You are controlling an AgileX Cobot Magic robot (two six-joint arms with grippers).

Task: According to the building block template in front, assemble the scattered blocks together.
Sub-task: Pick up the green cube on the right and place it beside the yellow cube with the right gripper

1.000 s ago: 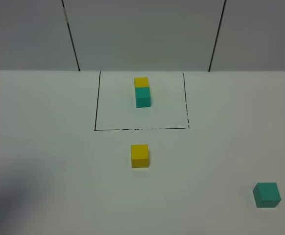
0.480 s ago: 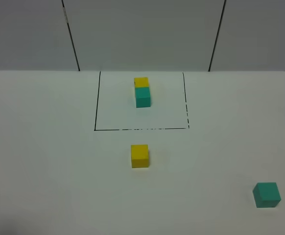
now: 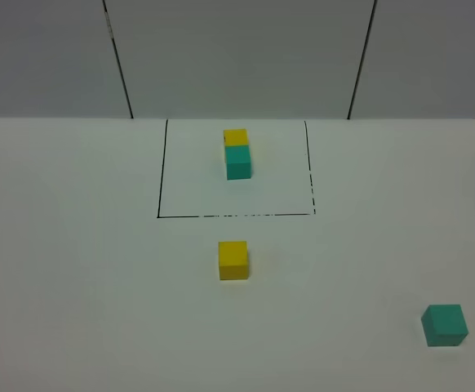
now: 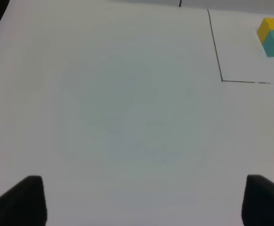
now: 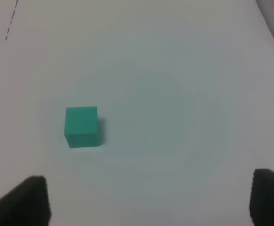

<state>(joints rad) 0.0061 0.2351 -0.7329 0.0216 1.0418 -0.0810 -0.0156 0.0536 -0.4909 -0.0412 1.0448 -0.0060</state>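
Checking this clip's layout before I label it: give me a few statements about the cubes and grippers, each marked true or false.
1. The loose yellow cube lies outside the black-line rectangle, on its near side. True.
2. The loose teal-green cube touches the loose yellow cube. False: they lie well apart, the teal-green one far off to the right.
3. In the template, yellow is the far half and teal-green the near half. True.
4. The right gripper is shut on the loose teal-green cube. False: its jaws stand open and the cube lies on the table ahead of it, untouched.
5. The left gripper holds nothing. True.
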